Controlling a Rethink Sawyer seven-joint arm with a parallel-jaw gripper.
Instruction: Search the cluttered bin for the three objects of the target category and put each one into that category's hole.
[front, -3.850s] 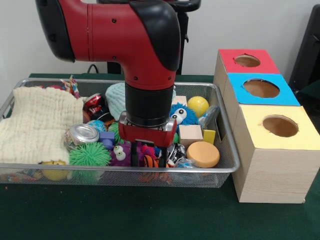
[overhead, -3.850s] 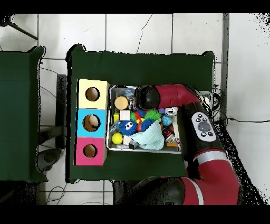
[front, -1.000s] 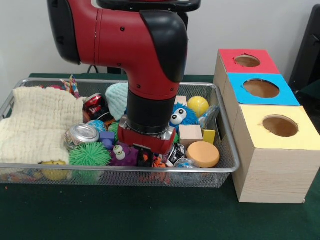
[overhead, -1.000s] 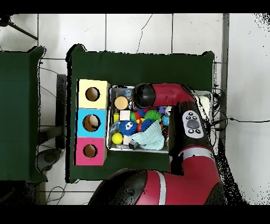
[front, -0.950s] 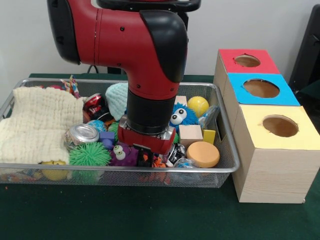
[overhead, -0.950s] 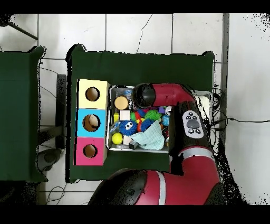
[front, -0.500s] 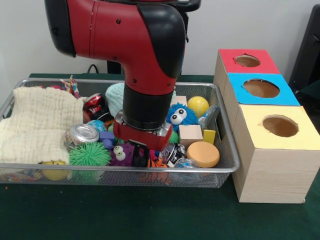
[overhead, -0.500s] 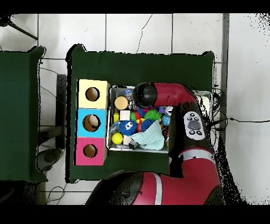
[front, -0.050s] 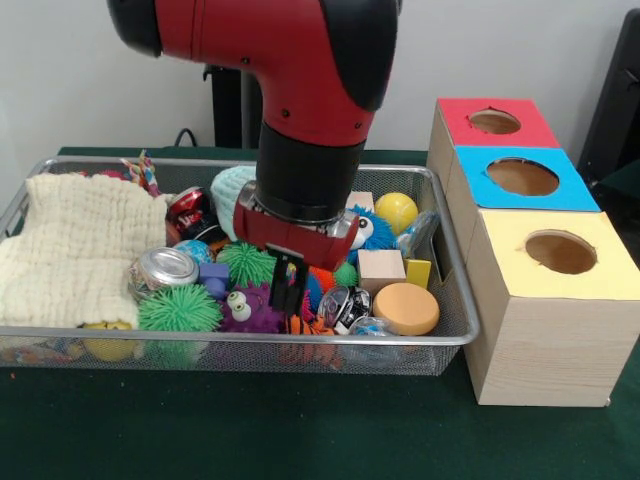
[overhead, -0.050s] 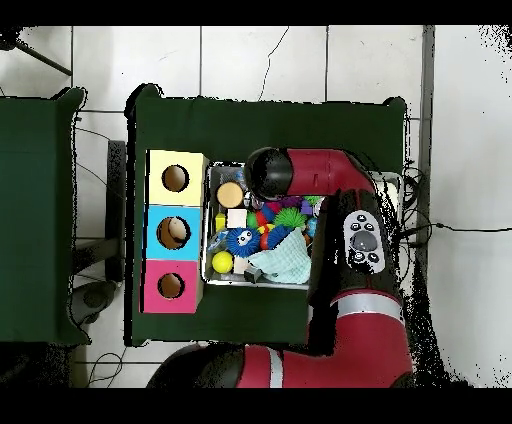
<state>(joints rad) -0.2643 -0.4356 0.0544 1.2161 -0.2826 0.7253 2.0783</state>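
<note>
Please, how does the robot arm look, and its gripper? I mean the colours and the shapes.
The arm is thick and rounded, glossy red with black sections at the joints. Its wrist is a black cylinder that ends in a red band with small bolts. Below it, the gripper has narrow dark fingers. In the overhead view, a black oval panel with grey round buttons sits on the red arm.

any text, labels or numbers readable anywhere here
None can be read.
The crushed can and the dark can may carry print, but it is too blurred to make out.
The boxes and the arm show no lettering.
</note>
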